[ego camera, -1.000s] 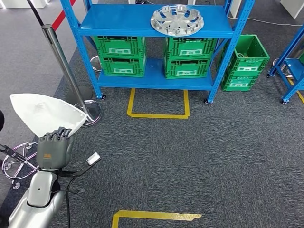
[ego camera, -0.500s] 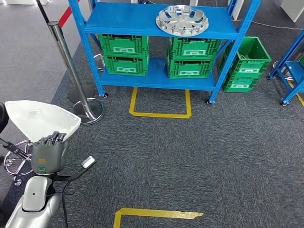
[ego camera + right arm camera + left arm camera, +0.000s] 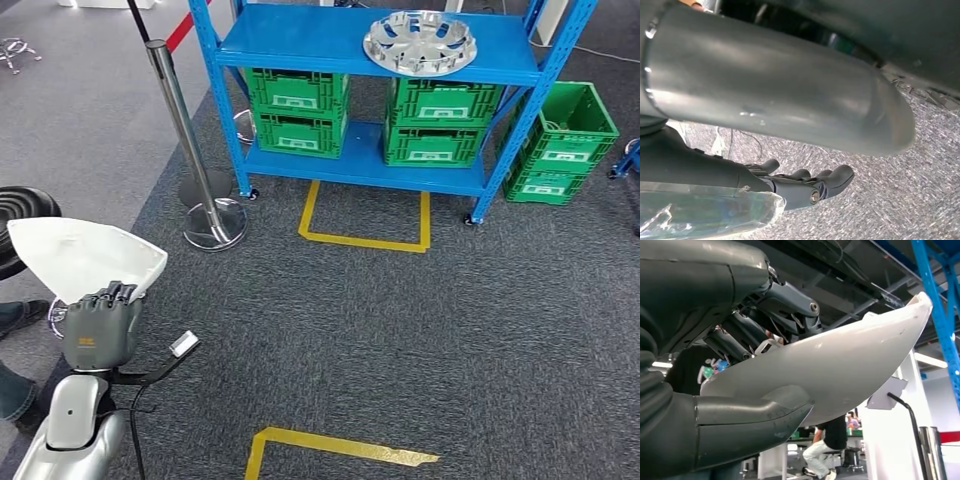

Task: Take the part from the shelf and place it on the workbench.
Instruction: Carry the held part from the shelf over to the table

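— Where is our part?
— Our left hand (image 3: 100,325) grips the white shell part (image 3: 79,256) at its near edge (thin, smooth, likely light).
— Our right hand (image 3: 806,185)?
— Loosely spread, holding nothing.

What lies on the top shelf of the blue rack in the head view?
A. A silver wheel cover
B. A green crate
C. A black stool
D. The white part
A: a silver wheel cover lies flat on the blue rack's top shelf, while the white part is held in the left hand.
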`<state>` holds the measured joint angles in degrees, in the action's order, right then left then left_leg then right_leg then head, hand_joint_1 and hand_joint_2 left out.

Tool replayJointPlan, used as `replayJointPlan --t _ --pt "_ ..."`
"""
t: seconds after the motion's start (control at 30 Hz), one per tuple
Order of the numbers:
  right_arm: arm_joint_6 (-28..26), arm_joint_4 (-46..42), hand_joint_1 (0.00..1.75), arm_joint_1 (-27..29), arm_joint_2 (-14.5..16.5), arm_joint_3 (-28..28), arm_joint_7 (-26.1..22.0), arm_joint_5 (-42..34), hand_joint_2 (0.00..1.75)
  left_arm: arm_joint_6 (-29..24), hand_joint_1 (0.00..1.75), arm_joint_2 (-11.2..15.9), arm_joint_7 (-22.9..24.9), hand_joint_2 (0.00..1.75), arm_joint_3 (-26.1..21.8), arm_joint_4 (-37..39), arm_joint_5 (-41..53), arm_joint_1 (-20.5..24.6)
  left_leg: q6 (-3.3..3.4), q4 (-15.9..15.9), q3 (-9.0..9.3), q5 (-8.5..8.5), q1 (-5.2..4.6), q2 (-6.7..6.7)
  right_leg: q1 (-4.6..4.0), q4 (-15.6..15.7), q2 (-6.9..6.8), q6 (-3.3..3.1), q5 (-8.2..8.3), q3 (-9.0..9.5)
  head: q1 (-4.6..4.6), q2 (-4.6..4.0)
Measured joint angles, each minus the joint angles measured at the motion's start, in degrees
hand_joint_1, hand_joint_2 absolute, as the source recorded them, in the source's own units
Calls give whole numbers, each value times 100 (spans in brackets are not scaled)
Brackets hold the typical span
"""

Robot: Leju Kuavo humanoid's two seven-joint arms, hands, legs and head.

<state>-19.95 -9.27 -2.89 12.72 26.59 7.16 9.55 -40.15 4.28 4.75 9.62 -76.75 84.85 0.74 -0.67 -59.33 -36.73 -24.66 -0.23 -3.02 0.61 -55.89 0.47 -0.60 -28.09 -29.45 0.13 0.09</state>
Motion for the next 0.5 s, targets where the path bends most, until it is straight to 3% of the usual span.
replayJointPlan --t 0.03,0.1,0.13,0.17,0.23,0.27,0.33,0.37,0.43,0.5 --pt "1 0 0 2 0 1 -2 -1 0 -1 175 0 0 175 -8 0 0 -2 -37 -314 -131 -207 13 121 2 5 -61 -16 10 -10 -10 0" --pt "2 1 0 15 -2 1 -2 -9 0 1 175 -1 1 175 -21 2 0 -5 -109 -1084 -447 -592 53 227 0 -3 -187 -24 13 -38 -20 0" --pt "3 2 0 21 -3 1 0 -15 0 1 175 -1 3 175 -26 2 0 -11 -136 -1313 -522 -662 75 246 0 -8 -256 -22 12 -48 -19 0" --pt "5 3 0 23 -4 1 2 -21 0 2 175 1 7 175 -31 3 0 -17 -155 -1326 -491 -621 95 264 0 -13 -326 -19 10 -53 -20 0" --pt "9 4 0 17 -4 1 5 -29 0 2 175 5 20 175 -40 3 0 -19 -166 -713 -105 -292 119 375 1 -25 -454 3 -5 -43 -21 0" --pt "10 4 0 12 -4 1 5 -31 0 2 175 8 28 175 -44 3 0 -13 -154 -308 128 -164 103 502 -13 -34 -510 25 -19 -36 -22 0" --pt "11 4 0 3 -4 1 4 -36 0 1 175 12 39 175 -48 3 0 -3 -77 184 384 -55 70 659 -47 -55 -607 80 -45 -30 -19 0" --pt "12 4 0 1 -4 1 4 -37 0 1 175 15 44 175 -50 3 0 -6 -30 237 393 -75 47 662 -61 -57 -656 108 -51 -29 -17 0" --pt "13 2 0 -4 -4 1 4 -38 0 1 175 26 52 175 -56 3 0 -22 57 256 368 -49 49 537 -47 -58 -721 171 -74 -26 -16 0" --pt "13 1 0 -7 -4 1 4 -38 0 0 175 32 60 175 -60 2 0 -20 135 282 360 -17 68 425 -22 -300 -496 227 -265 -131 5 0"
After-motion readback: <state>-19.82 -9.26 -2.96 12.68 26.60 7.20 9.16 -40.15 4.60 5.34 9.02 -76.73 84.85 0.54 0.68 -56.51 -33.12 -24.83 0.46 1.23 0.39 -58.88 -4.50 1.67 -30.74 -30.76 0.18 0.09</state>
